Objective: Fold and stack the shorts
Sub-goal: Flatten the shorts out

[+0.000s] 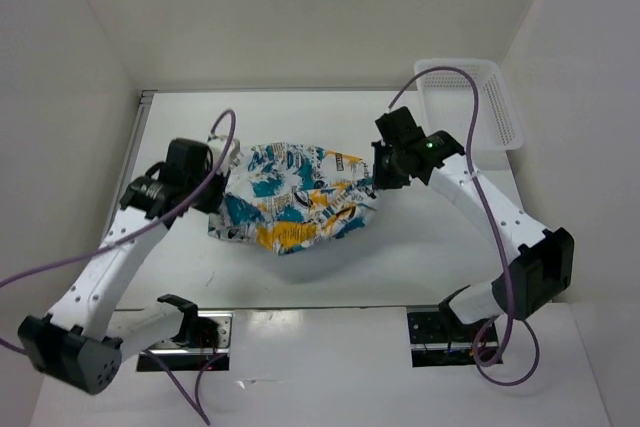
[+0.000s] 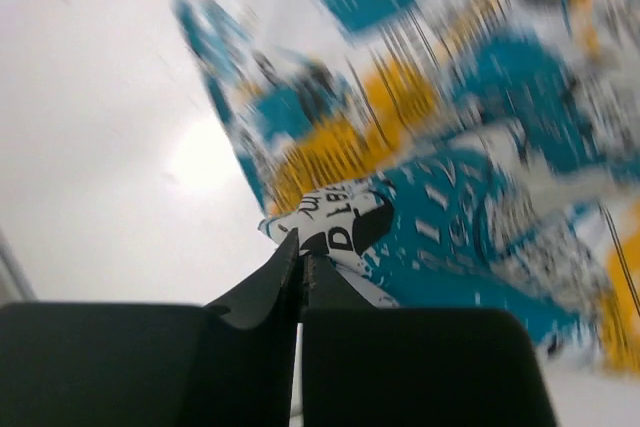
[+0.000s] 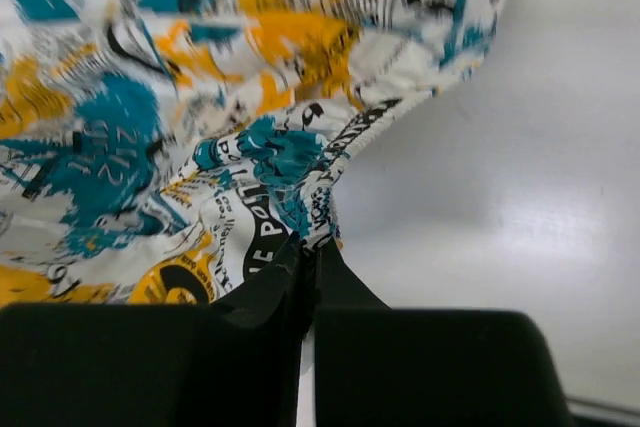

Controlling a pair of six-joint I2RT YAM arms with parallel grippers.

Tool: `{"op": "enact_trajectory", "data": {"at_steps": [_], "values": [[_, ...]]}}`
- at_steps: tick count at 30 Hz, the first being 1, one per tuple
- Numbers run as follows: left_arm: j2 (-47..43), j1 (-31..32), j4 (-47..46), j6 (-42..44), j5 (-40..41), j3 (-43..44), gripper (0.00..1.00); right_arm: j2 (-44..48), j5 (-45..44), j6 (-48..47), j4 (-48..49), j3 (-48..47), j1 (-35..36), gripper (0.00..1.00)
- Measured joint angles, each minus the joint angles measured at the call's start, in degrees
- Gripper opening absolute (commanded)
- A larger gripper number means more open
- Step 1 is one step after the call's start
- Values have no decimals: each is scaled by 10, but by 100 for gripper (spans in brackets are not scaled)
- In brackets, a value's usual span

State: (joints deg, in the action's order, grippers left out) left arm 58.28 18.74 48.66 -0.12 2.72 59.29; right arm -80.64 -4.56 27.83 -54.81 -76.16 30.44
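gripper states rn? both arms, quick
Left gripper: closed, pinching an edge of the shorts.
Right gripper: closed, pinching the shorts at their other side.

It is bright in here, an even white light from overhead that washes the worktop (image 1: 420,247) and the walls almost to one tone in the top view. Shadows are soft: a pale grey one lies under the shorts (image 1: 295,202) along their near edge, and faint ones lie beside the arms. That view is fairly crisp.

The left wrist view is badly smeared. The print runs into streaks, worst toward the upper right, and a round patch of glare sits on the worktop at the left. The left claw (image 2: 303,257) shows as a dark, soft-edged mass.

In the right wrist view the cloth near the right claw (image 3: 308,252) is sharp and the upper cloth blurred, with a dull sheen on the worktop to the right.
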Motion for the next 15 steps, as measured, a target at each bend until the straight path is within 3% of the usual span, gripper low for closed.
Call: {"op": "enact_trajectory", "data": {"at_steps": [4,8,12,15], "values": [[129,-76,-68,-1,14,94,0,-72,30,-30,64,-39,-42,0],[219,-111,-97,-1,28,116,0,-160,54,-45,113,-69,-68,0],[228,-112,-99,-1,37,116,0,-187,69,-51,133,-76,-92,0],[187,-112,-119,0,51,109,0,-139,63,-53,172,-24,-100,0]]}}
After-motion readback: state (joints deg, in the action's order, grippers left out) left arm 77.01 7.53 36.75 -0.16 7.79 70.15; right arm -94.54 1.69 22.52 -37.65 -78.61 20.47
